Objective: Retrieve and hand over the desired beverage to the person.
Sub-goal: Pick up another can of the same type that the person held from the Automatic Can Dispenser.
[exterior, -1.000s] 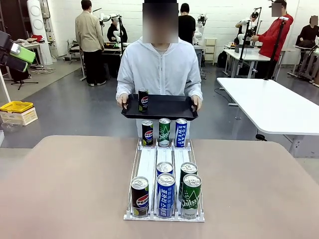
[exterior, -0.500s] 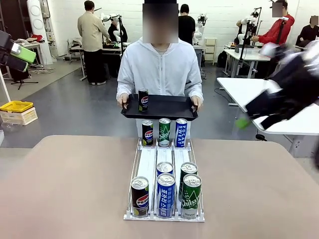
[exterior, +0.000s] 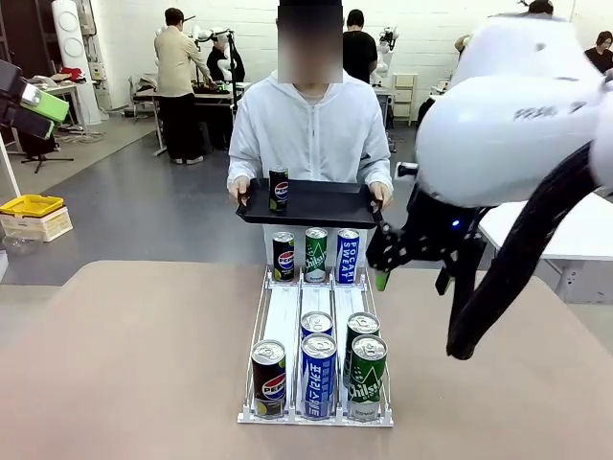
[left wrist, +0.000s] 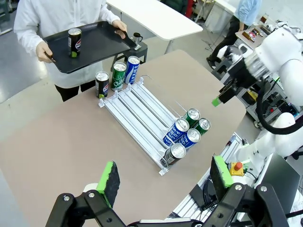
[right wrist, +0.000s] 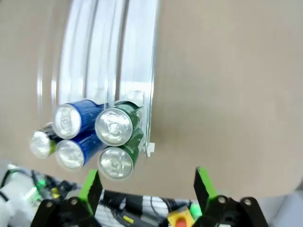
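Approach phase: right gripper [right wrist: 147, 187], jaws spread and empty, newly swung in above green Chilsung cans [right wrist: 113, 125] at 6 o'clock in the rack [exterior: 284, 316]. A pick seems imminent. Left gripper [left wrist: 165, 174] likewise spread; person [exterior: 308, 134] with tray [exterior: 326, 206] at 12 o'clock.

L gripper [left wrist: 164, 172] & R gripper [right wrist: 147, 183] fingers [right wrist: 91, 187] spread wide; R arm [exterior: 508, 125] close, blurry, prob. angled down.

The table [exterior: 124, 364] is viewed frontally, toward the person [exterior: 308, 134]. The can rack [exterior: 285, 311], shared by all views, is seen from high by the left wrist, nearer by the right.
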You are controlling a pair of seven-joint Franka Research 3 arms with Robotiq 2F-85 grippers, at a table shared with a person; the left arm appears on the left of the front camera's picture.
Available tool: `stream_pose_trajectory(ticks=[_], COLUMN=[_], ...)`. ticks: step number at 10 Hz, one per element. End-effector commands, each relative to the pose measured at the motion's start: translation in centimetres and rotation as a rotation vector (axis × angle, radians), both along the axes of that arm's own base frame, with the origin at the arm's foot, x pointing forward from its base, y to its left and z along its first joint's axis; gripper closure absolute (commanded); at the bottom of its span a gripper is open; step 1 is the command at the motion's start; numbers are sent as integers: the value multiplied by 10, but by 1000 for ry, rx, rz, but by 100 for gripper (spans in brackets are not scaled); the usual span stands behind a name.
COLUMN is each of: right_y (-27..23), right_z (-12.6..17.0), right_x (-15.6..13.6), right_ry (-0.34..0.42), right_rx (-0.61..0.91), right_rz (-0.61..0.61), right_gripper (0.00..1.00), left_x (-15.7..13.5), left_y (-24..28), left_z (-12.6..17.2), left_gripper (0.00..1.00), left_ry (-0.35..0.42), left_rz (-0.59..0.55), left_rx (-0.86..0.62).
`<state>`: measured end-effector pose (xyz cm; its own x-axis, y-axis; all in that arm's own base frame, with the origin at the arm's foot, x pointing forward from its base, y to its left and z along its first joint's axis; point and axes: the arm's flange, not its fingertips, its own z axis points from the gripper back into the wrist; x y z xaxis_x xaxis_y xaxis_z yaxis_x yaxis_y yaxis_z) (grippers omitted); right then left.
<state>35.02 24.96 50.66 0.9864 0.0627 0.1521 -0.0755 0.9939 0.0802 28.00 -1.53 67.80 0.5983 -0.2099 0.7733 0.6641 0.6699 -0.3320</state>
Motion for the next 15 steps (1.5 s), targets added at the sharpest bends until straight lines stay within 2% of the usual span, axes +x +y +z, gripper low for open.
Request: stream_pose_trajectory(ticks=[1,3,4,11,13,15], right_y=[15,9,11,11,30,48], right_z=[-3,-1,-15,-12,-24,-34], right_x=[7,9,5,7,0,-25], right_ry=[37,15,34,32,85,70], right_rx=[-41,-13,-23,-15,-25,-42], right_rz=[-3,29,5,9,35,45], right_gripper=[0,0,0,0,0,0], left_x=[1,1,1,1,1,1], left_y=[0,0,0,0,0,0], left_z=[0,0,0,0,0,0], left_gripper=[0,0,0,0,0,0], left_ry=[-8,-8,-8,-8,-8,-8], left_rz=[-17,-17,-17,-17,-17,-17], left_rx=[-15,-15,-15,-15,-15,-15])
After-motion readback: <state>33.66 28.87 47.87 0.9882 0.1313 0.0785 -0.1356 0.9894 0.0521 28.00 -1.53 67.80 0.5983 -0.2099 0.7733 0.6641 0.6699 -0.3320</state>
